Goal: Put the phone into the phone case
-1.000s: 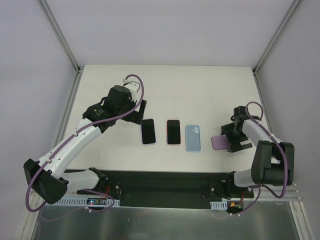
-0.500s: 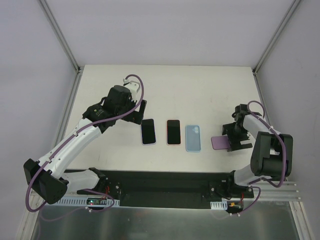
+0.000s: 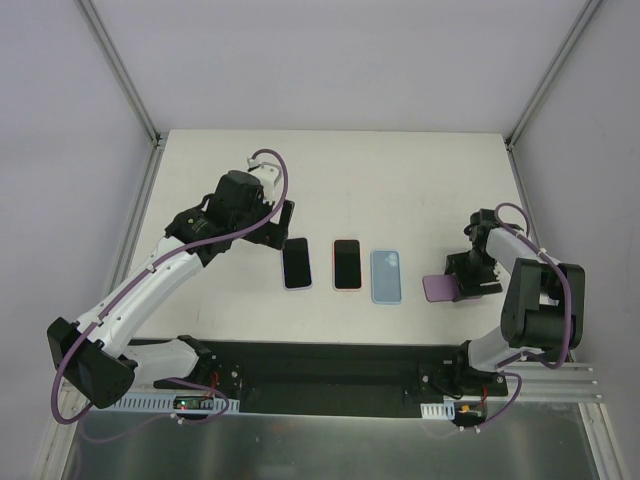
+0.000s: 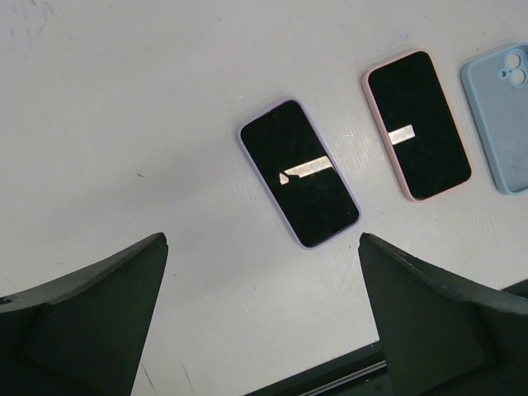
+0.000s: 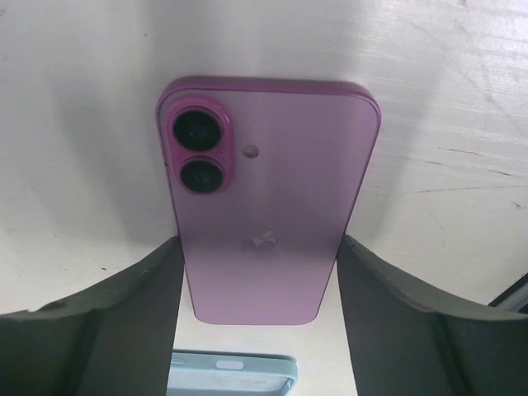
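Now, with the right gripper (image 3: 465, 285) pinching the purple phone (image 5: 268, 165) by its long edges just right of the blue case (image 3: 387, 275), best carry it level and square over that case, while the left gripper (image 4: 261, 239) hangs wide open left of it.

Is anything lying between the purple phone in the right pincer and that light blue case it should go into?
Nothing visible does. The purple phone, clamped in the right pincer, has only bare table between it and the blue case. The pink-rimmed phone and the lilac-rimmed phone lie on the case's other side.
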### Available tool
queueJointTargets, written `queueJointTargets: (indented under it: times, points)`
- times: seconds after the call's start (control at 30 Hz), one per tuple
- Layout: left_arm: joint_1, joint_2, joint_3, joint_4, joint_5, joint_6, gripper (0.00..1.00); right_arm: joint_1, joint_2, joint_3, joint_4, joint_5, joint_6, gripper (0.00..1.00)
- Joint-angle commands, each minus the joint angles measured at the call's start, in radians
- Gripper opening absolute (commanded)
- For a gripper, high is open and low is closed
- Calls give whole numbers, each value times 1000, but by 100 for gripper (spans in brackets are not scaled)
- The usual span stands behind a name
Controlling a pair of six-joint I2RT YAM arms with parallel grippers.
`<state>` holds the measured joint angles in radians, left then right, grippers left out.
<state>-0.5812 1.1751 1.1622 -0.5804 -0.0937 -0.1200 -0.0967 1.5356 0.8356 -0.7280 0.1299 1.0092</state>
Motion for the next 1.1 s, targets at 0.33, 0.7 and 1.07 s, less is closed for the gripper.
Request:
queueJointTargets:
  times: [0.33, 0.7, 1.07]
  points:
    - [1, -2, -9, 11, -64, -87, 99, -3, -25, -69, 277, -278, -639, 45]
    - [1, 53, 89, 40, 231, -214, 90, 28, -149, -125, 387, -512, -874, 40]
    - [-11, 365, 249, 158, 615, -342, 74, 87, -316, -162, 496, -682, -962, 36]
